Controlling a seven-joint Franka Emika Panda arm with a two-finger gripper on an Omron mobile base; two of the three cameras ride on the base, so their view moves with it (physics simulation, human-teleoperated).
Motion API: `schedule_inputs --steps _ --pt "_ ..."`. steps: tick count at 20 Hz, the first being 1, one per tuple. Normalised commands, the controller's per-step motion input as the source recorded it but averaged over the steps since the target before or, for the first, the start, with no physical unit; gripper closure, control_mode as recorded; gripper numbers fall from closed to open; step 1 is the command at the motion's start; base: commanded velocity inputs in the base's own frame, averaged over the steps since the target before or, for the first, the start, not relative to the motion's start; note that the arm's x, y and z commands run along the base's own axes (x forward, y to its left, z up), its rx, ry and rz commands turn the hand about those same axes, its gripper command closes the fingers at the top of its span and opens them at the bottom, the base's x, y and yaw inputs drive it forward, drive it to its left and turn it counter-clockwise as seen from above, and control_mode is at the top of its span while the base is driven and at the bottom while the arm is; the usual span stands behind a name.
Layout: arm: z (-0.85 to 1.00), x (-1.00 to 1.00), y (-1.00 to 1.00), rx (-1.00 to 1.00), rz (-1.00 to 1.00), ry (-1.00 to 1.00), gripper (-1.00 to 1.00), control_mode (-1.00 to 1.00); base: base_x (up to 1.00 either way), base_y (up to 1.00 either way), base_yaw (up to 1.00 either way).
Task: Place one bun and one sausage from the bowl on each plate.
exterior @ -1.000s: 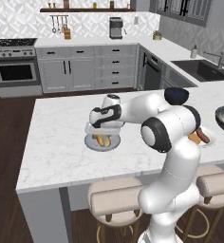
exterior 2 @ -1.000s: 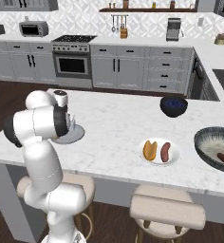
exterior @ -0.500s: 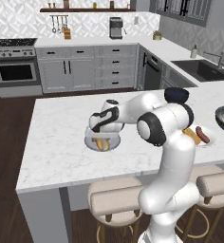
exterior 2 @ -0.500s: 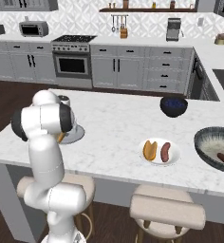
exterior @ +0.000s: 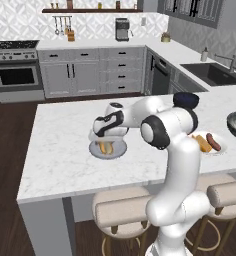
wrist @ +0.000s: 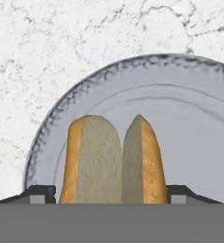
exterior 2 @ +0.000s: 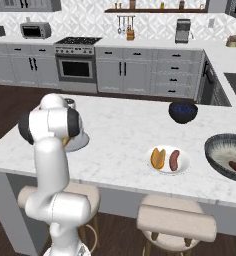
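Spread gripper [wrist: 111,193] flanks, perhaps untouching, a split golden bun [wrist: 111,160] on a round grey-blue plate [wrist: 190,118].

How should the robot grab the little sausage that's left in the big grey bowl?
Probably from straight above, pinching the sausage across its middle, fingers on its two long sides. It lies flat on the floor of the bowl, away from the rim, so a sideways approach would likely hit the wall, and gripping the rounded ends could slip.
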Motion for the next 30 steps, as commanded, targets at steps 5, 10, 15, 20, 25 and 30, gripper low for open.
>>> schedule_inputs --steps 5,10,15,20,25,30 --pt "0.00 0.20 0.15 -0.06 -0.01 -0.02 -1.00 -1.00 0.00 0.00 0.00" --pt "0.03 -0.10 0.00 0.00 0.00 0.00 -1.00 -1.00 0.00 0.00 0.00" --pt "0.24 -0.29 -0.07 0.00 0.00 -0.02 -1.00 -1.00 0.00 0.00 0.00" --pt "0.53 -0.83 -0.25 0.00 0.00 -0.09 -1.00 -1.00 0.00 0.00 0.00" --pt "0.56 -1.00 -0.14 -0.01 0.00 -0.25 -1.00 -1.00 0.00 0.00 0.00" --pt "0.91 -0.77 -0.24 0.02 0.00 0.11 -1.00 -1.00 0.00 0.00 0.00"
